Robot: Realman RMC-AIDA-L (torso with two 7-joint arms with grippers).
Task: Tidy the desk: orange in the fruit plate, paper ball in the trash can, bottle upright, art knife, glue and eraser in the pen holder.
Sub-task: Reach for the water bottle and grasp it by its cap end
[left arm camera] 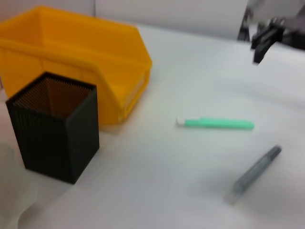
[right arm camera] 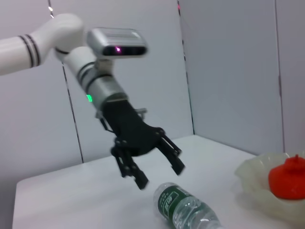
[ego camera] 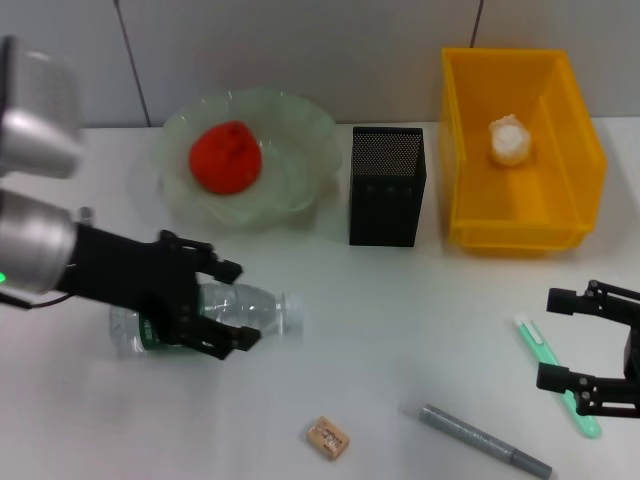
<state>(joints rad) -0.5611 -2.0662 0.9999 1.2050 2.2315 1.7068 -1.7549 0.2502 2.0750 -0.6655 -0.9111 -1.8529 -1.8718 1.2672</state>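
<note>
Head view: left pincer [ego camera: 232, 305] spread above lying bottle [ego camera: 245, 308], partly hiding it.

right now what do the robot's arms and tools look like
Both tools are black, with slim angular fingers. The left tool sits on a silver-grey cylindrical wrist with a small green light, below a white arm with dark rings and a grey camera box. Of the right arm only its black tool shows.
</note>
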